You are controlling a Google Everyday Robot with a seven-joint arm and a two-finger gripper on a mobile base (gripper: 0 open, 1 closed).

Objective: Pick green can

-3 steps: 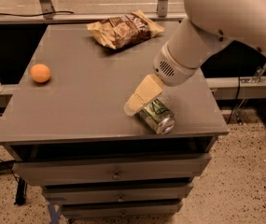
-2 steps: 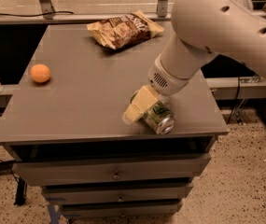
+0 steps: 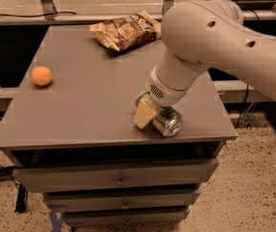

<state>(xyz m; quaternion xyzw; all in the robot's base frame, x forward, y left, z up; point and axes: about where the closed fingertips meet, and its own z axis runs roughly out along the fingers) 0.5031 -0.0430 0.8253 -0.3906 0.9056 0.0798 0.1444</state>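
The green can [image 3: 169, 123] lies on its side near the front right edge of the grey cabinet top [image 3: 89, 105], its silver end facing the front. My gripper [image 3: 151, 116] is down on the can's left side, its pale yellowish tip touching the can and the cabinet top. The big white arm [image 3: 210, 42] reaches in from the upper right and hides the rear part of the can and the far side of the gripper.
An orange ball [image 3: 41, 75] sits at the left of the top. A brown snack bag [image 3: 126, 30] lies at the back middle. The cabinet has drawers [image 3: 120, 180] below. The front edge is just ahead of the can.
The arm has swung lower and to the left, bringing the gripper down from above the can to rest against it. The can has not visibly moved.
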